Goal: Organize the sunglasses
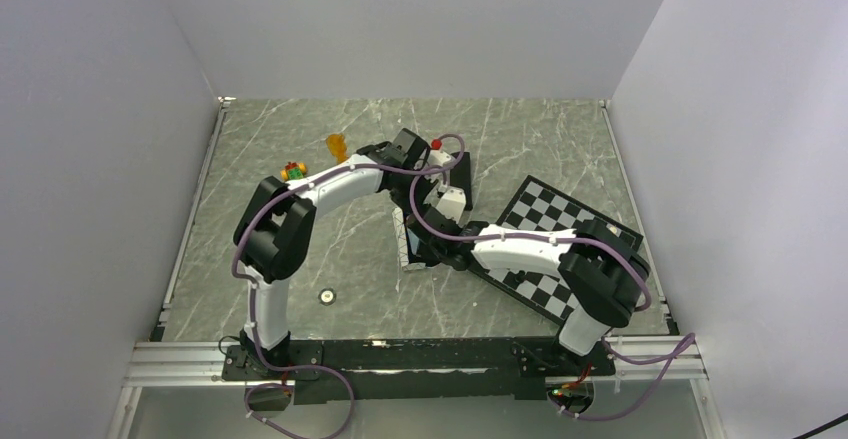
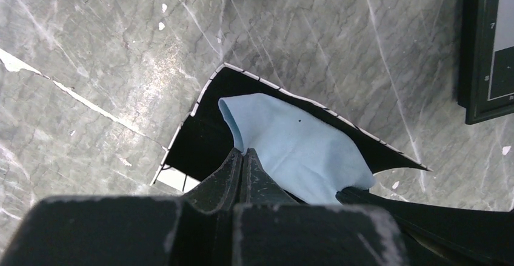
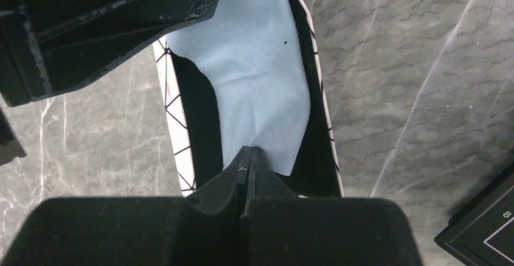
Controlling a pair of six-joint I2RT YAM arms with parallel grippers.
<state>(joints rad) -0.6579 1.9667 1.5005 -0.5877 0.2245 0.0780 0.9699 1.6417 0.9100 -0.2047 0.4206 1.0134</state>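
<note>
A small orange object lies on the marble table at the back, left of both arms. Neither gripper is near it. Mid-table, both grippers pinch a light blue cloth [image 2: 291, 145] over the open white case with black line pattern [image 2: 206, 93], whose black inside shows beneath. My left gripper [image 2: 244, 152] is shut on one edge of the cloth. The right gripper [image 3: 250, 151] is shut on the opposite edge, where the cloth [image 3: 248, 66] hangs slightly creased above the case [image 3: 173, 114].
A black oblong case [image 1: 462, 171] stands just behind the grippers. A chessboard [image 1: 560, 239] lies to the right under the right arm. A small colourful toy [image 1: 293, 171] sits beside the left arm, and a small round disc [image 1: 327, 297] lies near the front.
</note>
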